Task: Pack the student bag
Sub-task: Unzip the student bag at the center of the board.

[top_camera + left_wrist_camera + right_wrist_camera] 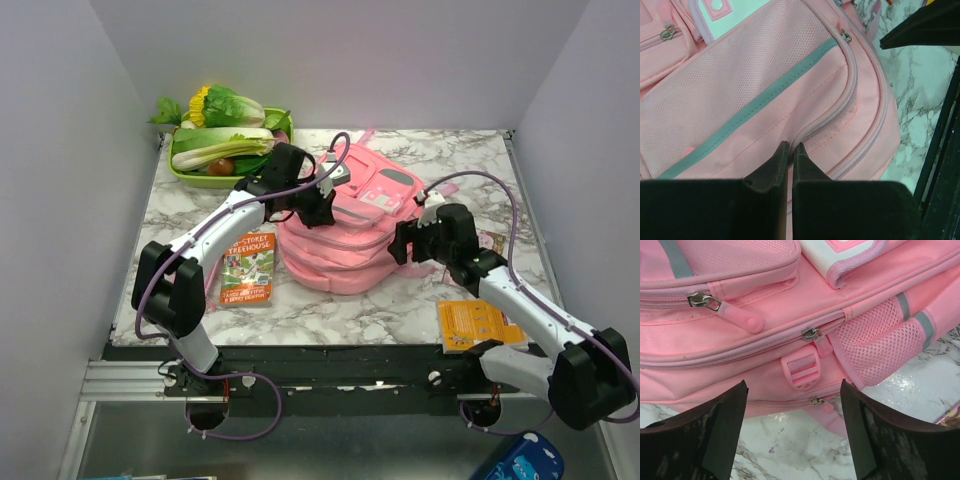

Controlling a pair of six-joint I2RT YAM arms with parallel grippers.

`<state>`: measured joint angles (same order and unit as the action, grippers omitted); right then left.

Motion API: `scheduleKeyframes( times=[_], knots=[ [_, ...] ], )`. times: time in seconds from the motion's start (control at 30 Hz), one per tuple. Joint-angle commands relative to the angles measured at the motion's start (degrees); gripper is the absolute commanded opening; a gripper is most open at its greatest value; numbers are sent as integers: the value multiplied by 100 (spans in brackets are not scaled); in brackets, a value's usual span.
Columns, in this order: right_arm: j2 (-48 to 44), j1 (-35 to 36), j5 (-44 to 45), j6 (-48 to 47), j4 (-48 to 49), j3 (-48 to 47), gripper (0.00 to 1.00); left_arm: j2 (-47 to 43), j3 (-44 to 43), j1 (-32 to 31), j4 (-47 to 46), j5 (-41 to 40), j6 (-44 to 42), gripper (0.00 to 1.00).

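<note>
**Left hand [791,146] pinched at the seam, right hand [793,385] wide**

Closest to my left wrist camera, the two black fingers [771,167] stood almost together. Their tips were pressed against the zip line of the student bag [765,75] at its front pocket. I could not tell whether a fold of cloth or a zip tab sat between them, because the fingers hid it. The right hand was open, its fingers spread wide before the bag's side and apparently clear of it. It was aimed at a pink buckle [801,371] and the zip slider [811,333] just above it.

The bag lay flat, front face up, near the middle of the marble surface [330,315], between the two arms. Every zip I could see was closed, so I judged the packing not yet begun. A book [247,268] lay just left of the bag. An orange booklet [478,325] lay near the right arm, and a green tray of vegetables [190,180] sat at the far left corner.

I expected the bag to handle as soft, light and floppy. Its cloth would likely bunch and slide over the polished stone rather than resist a pull. One hand would therefore have to pin the body or pinch the seam. The other could then take a pink zip tab [740,319], the firmest handle on offer. I judged the mesh pocket [875,347] likely to snag a fingertip and best avoided.
</note>
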<state>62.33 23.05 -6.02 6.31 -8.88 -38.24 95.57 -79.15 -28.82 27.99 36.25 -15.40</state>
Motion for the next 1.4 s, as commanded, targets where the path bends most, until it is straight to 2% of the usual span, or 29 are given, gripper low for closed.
scheduleKeyframes(
  times=[0.0, 0.2, 0.43, 0.53, 0.7, 0.83, 0.9, 1.0, 1.37],
  knots=[
    [350, -186, -708, -288, 439, 53, 80, -240, -179, 52, -13, 629, -174, 0],
    [579, -371, -453, -384, 625, -34, 69, -311, -197, 122, 119, 787, -314, 0],
    [745, -670, -645, -795, 625, -105, 67, -293, -232, 184, 224, 884, -385, 0],
    [991, -714, -1014, -972, 563, -210, 64, -284, -258, 192, 233, 919, -411, 0],
    [1369, -731, -1735, -1096, 546, -377, 48, -267, -320, 201, 330, 936, -464, 0],
    [1458, -740, -1780, -1201, 554, -483, 48, -284, -311, 201, 356, 910, -508, 0],
    [1397, -749, -1622, -1219, 624, -474, 54, -276, -329, 201, 374, 928, -508, 0],
    [1388, -740, -1552, -1193, 634, -500, 56, -276, -329, 201, 365, 928, -517, 0],
    [1677, -740, -1955, -1123, 774, -685, 56, -311, -434, 219, 418, 1086, -534, 0]
  ],
)
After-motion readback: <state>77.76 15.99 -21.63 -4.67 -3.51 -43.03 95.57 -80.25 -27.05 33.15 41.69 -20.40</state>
